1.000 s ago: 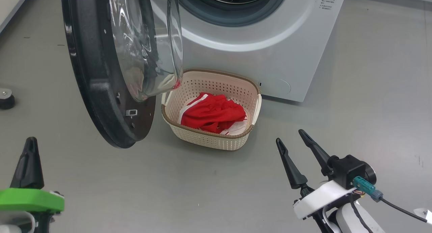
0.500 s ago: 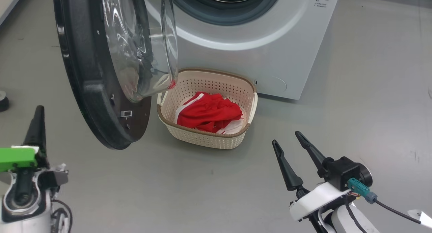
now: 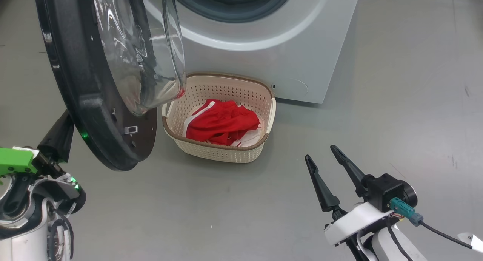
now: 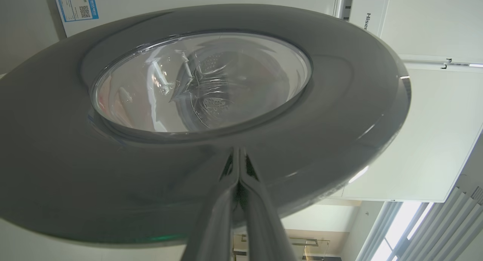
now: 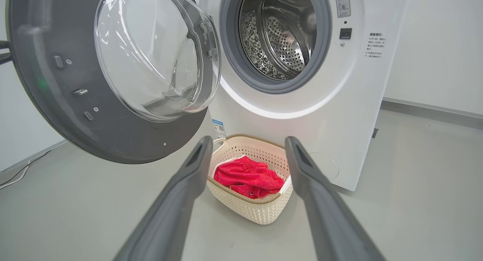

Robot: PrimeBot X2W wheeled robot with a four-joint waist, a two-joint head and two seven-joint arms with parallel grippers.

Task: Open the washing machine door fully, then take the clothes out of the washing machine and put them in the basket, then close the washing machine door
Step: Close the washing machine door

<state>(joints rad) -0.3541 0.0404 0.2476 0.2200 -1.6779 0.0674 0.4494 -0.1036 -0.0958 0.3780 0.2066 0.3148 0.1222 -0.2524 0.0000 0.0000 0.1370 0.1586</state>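
On the grey floor [image 3: 396, 102], just in front of the washing machine [image 3: 264, 61], stands the basket [image 3: 226, 155], with the red clothes [image 3: 220, 125] heaped inside it. Washing machine door [image 3: 86, 113]: swung open, its glass bowl overhanging the basket's left rim. Drum [image 5: 279, 34]: perforated steel, visible through the open port. Left tool [image 4: 238, 159]: fingers pressed together, holding nothing, tips at the door's outer black rim below the glass; contact cannot be told. Right tool [image 3: 320, 152]: fingers spread wide, empty, over bare floor to the right of the basket, well apart from it.
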